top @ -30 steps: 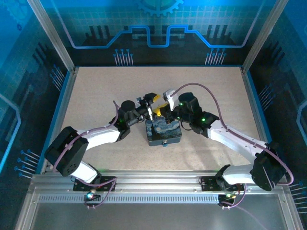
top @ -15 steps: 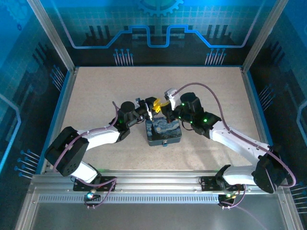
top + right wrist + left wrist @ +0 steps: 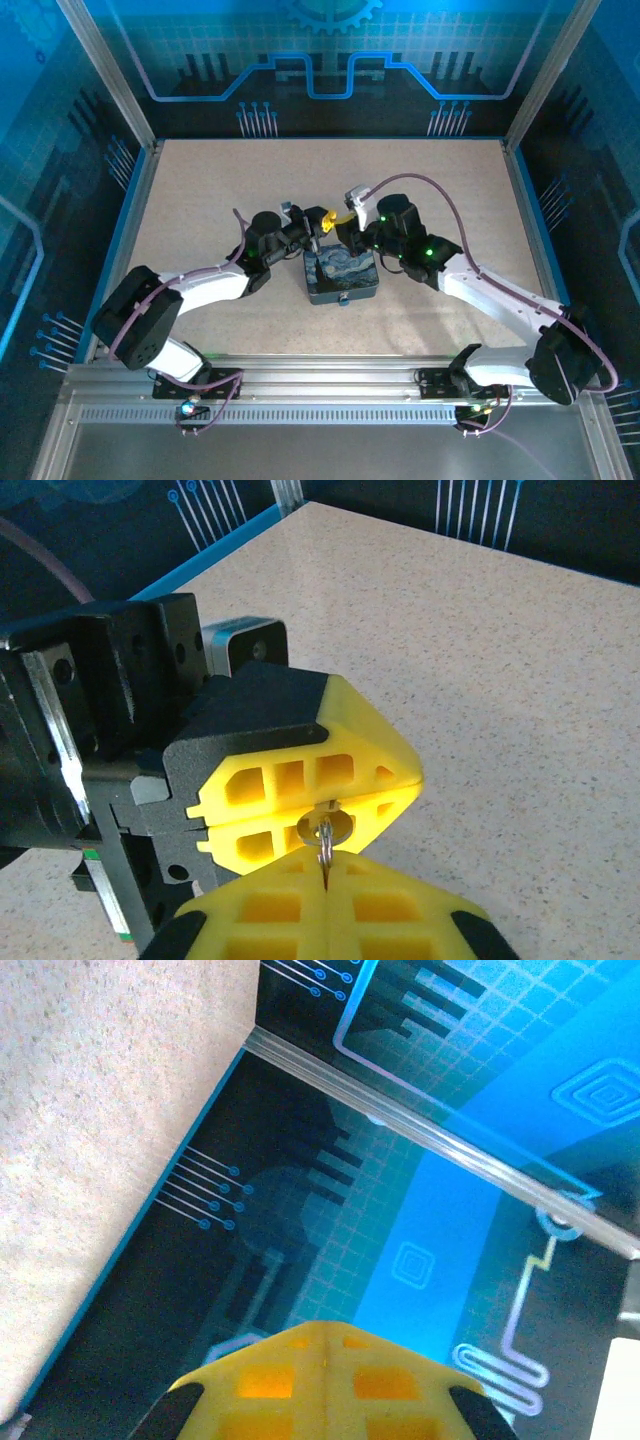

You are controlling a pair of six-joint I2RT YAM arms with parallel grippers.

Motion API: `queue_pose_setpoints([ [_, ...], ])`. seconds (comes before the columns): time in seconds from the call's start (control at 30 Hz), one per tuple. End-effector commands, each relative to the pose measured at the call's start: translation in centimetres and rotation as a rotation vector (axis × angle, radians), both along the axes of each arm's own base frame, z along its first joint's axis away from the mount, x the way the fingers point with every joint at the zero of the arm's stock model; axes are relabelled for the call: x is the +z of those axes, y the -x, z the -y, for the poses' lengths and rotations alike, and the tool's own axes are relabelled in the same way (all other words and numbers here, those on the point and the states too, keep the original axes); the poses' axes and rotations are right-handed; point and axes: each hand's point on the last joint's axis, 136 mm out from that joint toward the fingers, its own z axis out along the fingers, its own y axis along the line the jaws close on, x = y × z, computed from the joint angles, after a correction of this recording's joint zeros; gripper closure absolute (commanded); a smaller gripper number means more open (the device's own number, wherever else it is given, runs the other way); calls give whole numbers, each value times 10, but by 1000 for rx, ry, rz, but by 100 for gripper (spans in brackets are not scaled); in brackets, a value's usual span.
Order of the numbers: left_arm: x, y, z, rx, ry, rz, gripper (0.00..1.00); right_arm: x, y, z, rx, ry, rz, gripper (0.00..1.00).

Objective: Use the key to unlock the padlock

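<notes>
While we pinch the key (image 3: 323, 832) in both left claw (image 3: 400, 785) and right claw (image 3: 325, 878), its shaft runs straight between them.

Yellow fingers (image 3: 300, 775) on dark grey for your left gripper (image 3: 398, 792), silver for the key (image 3: 323, 832) — your table (image 3: 520, 660) is speckled beige. Your tin (image 3: 341, 277) wears swirling dark-blue print; the walls (image 3: 330, 60), blue circuit lines.

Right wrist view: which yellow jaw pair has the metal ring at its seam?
The left gripper, the upper pair on the dark body; the ring sits at its seam.
</notes>
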Motion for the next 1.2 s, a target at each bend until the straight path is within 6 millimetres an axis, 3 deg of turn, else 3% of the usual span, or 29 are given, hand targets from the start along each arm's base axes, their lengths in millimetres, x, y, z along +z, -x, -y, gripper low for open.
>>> queue_pose_setpoints([
  [0.0,25,-1,-4,9,-175,177,100,20,8,7,34,-96,0,78],
  [0.07,32,-1,-7,10,-280,232,100,29,12,11,58,-138,-1,71],
  [0.1,38,0,-9,7,-346,280,100,20,16,16,65,-147,-24,67],
  [0.17,50,2,-13,3,-467,358,100,26,17,24,70,-204,-34,61],
  [0.3,84,11,-13,-13,-675,567,100,43,17,35,107,-361,-74,51],
  [0.57,138,36,2,-97,-764,921,100,95,24,33,289,-595,-93,36],
  [0.8,159,50,3,-102,-732,1034,100,117,28,24,380,-653,-97,39],
  [1.07,161,50,3,-97,-715,1024,100,122,32,3,433,-655,-111,48],
  [1.17,160,50,2,-94,-713,1021,100,115,33,-4,440,-641,-134,51],
])
